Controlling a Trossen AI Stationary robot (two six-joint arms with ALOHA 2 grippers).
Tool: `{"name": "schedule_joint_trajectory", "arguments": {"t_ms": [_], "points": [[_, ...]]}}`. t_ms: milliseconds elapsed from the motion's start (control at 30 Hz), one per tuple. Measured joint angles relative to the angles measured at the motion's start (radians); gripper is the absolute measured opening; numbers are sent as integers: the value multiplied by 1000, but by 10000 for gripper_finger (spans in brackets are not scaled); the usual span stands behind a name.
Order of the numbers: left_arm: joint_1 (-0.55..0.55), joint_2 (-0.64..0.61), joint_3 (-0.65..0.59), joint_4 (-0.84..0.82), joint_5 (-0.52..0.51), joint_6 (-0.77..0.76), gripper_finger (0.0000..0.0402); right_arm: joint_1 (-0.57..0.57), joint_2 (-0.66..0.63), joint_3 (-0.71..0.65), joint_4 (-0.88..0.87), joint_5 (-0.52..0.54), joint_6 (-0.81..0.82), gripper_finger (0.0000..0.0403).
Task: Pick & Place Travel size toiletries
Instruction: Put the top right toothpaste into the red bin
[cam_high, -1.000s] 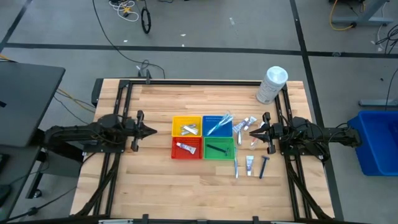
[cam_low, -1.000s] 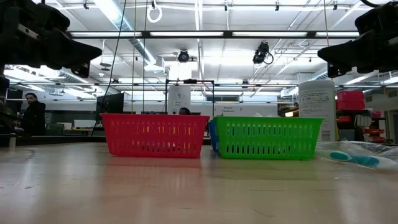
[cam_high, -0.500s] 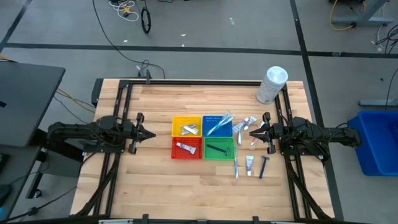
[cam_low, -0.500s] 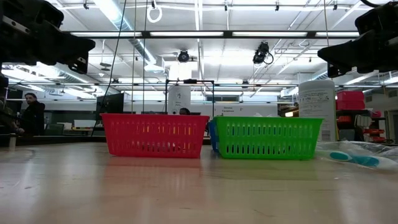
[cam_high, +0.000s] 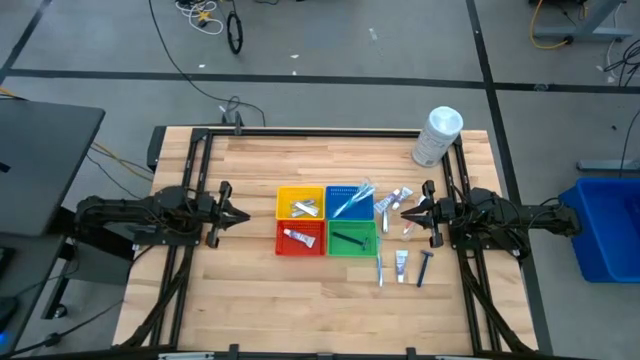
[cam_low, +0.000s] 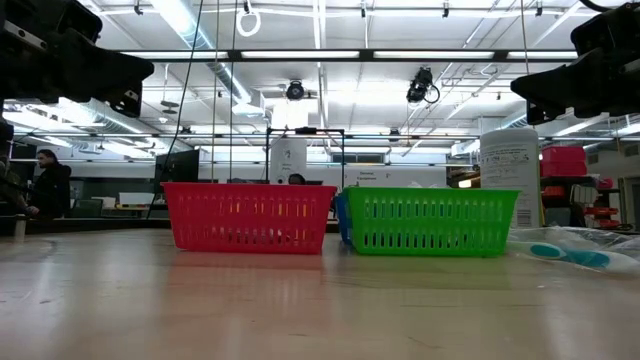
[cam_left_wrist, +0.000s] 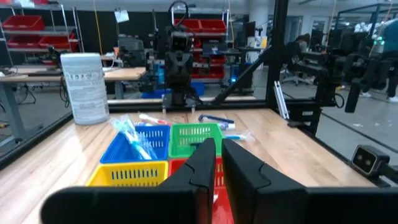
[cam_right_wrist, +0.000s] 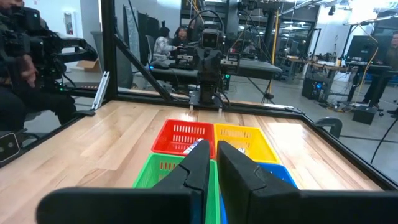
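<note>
Since a second ago, the left gripper (cam_high: 243, 212) has barely moved; a narrow gap is seen between its fingers and nothing is held. The right gripper (cam_high: 406, 211) hangs unchanged at 3 o'clock, nearly closed and empty. A tube lies in the red basket (cam_high: 299, 239), a razor in the green basket (cam_high: 352, 240). Loose toiletries (cam_high: 402, 264) remain on the surface (cam_high: 250, 300) at 4 o'clock, so sorting appears unfinished.

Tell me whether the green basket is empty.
Not empty: the green basket holds one dark razor, seen from above.
</note>
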Motion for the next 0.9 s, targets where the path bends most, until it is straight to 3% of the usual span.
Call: {"name": "schedule_joint_trajectory", "arguments": {"t_ms": [900], "points": [[0,0,0,13,-2,-1,32,0,0,0,0,0,0,40]]}}
